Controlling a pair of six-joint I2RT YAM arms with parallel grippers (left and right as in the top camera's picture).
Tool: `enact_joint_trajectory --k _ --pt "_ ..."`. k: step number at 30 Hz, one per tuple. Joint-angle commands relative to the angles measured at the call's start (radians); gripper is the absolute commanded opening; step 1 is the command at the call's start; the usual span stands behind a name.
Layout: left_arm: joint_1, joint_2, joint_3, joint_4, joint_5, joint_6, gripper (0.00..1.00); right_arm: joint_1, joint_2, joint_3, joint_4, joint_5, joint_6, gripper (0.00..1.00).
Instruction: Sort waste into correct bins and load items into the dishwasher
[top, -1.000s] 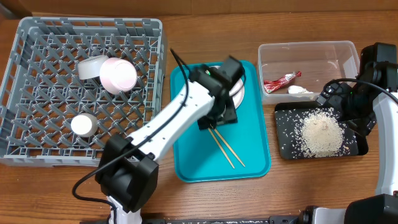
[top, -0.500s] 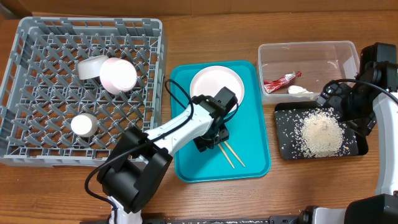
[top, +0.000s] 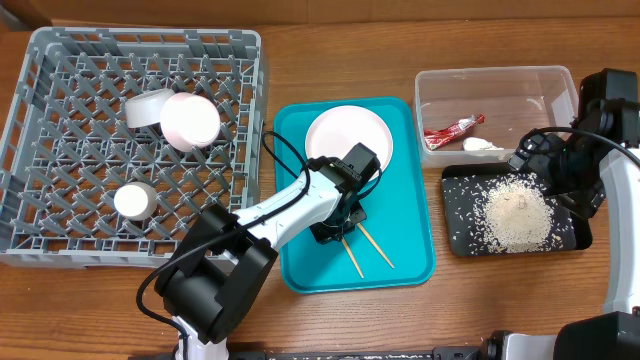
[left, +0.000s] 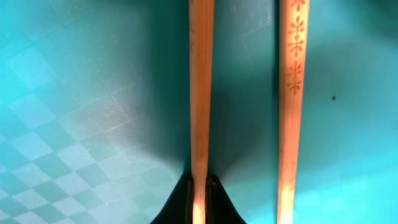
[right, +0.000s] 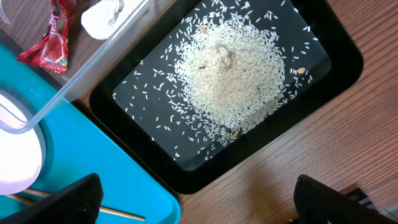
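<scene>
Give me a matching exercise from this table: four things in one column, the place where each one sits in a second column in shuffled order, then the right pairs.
Things
1. crinkled red-and-white wrapper
2. heap of white rice grains
3. white round plate
4. small white bowl

Places
A. flat teal tray
B. grey plastic lattice dish rack
C. clear plastic rectangular tub
D. shallow black rectangular tray

Pairs: 1-C, 2-D, 3-A, 4-B.
</scene>
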Motion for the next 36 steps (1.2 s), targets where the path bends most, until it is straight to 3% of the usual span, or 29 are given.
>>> enact_joint_trajectory --k 1,9,16,22,27,36 --pt "0.005 0.008 -0.026 -0.009 -0.014 -0.006 0.04 -0.003 -0.007 0.012 0.002 0.009 -0.008 1.0" --pt "0.027 -0.014 -0.022 -0.013 -0.003 0.019 0.04 -0.003 -0.007 0.012 0.002 0.009 -0.011 1.0" --pt "0.106 -0.131 0.022 -0.08 -0.003 0.293 0.04 -0.003 -0.007 0.012 0.005 0.009 -0.011 1.0" --pt "0.159 -0.247 0.079 -0.085 -0.003 0.656 0.04 -0.003 -0.007 0.012 0.005 0.009 -0.011 1.0" --pt "0.25 -0.338 0.15 -0.18 -0.003 0.848 0.04 -0.003 -0.007 0.012 0.005 0.009 -0.021 1.0" --pt "0.437 -0.366 0.219 -0.259 -0.029 1.05 0.04 -0.003 -0.007 0.012 0.006 0.009 -0.038 1.0"
